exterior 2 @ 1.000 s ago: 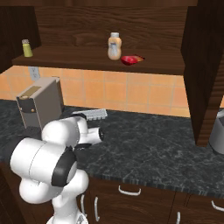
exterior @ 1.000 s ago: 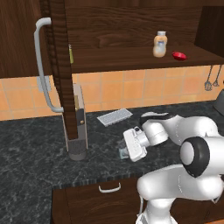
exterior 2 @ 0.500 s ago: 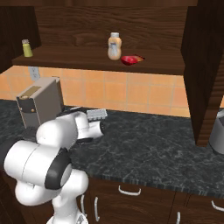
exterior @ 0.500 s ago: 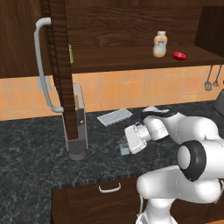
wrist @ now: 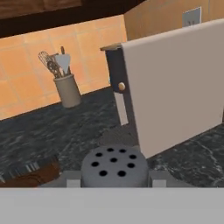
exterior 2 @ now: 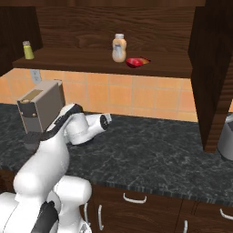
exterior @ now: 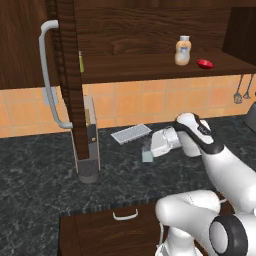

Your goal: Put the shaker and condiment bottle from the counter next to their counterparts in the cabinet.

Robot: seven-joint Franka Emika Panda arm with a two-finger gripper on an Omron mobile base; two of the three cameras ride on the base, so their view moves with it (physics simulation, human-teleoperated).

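Note:
In the hand view the grey perforated cap of the shaker point(wrist: 114, 167) sits between my gripper's point(wrist: 114, 180) two fingers, which are shut on it. From the left base view, the pale blue-green shaker point(exterior: 147, 156) hangs at the tip of my gripper point(exterior: 148, 151), just above the black counter point(exterior: 40, 185). The red object lies on the cabinet shelf point(exterior: 150, 69) beside the tan white-capped bottle point(exterior: 183, 50). The same pair, red object and tan bottle point(exterior 2: 119, 48), shows from the right. The olive-yellow shaker point(exterior 2: 28, 50) stands at the shelf's left end.
A tall grey box-like appliance point(exterior: 89, 145) stands on the counter just left of the hand, close ahead in the hand view point(wrist: 175, 87). A flat grey ridged object point(exterior: 131, 133) lies behind the gripper. The open cabinet door with its bar handle point(exterior: 49, 75) hangs at left. A utensil holder point(wrist: 68, 89) stands farther off.
The fingers have closed on the shaker. The hand has since risen a little and shifted right, carrying the shaker off the counter.

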